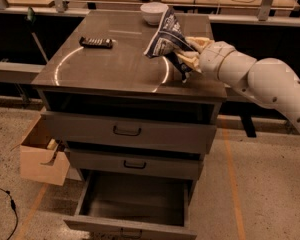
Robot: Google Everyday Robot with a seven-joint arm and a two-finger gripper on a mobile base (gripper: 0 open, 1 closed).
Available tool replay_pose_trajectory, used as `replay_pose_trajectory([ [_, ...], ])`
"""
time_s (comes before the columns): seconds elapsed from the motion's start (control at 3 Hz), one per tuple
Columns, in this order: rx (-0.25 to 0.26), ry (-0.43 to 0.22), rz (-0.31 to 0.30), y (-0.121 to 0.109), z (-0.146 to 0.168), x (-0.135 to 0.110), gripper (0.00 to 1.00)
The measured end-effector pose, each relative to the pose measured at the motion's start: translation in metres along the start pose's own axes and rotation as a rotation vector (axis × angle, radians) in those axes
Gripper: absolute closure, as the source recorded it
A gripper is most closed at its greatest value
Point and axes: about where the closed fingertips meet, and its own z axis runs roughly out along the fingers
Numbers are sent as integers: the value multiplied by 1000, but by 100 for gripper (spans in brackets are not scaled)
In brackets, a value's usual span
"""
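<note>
Camera view: gripper (188, 54) over the counter (110, 71), right side, fingers clamped on a chip bag (166, 35) near a bowl (153, 13).

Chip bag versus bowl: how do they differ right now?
The chip bag is dark, crumpled and tilted; the bowl is white, round and upright. The gripper, over the right side of the cabinet top, holds the chip bag; the bowl rests free at its back. Both are above that top.
</note>
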Motion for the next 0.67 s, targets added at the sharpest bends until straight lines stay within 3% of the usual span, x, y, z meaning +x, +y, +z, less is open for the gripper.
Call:
replay_pose_trajectory([
  [0.33, 9, 24, -15, -7, 20, 9, 55],
  [0.67, 12, 59, -28, -10, 33, 16, 25],
])
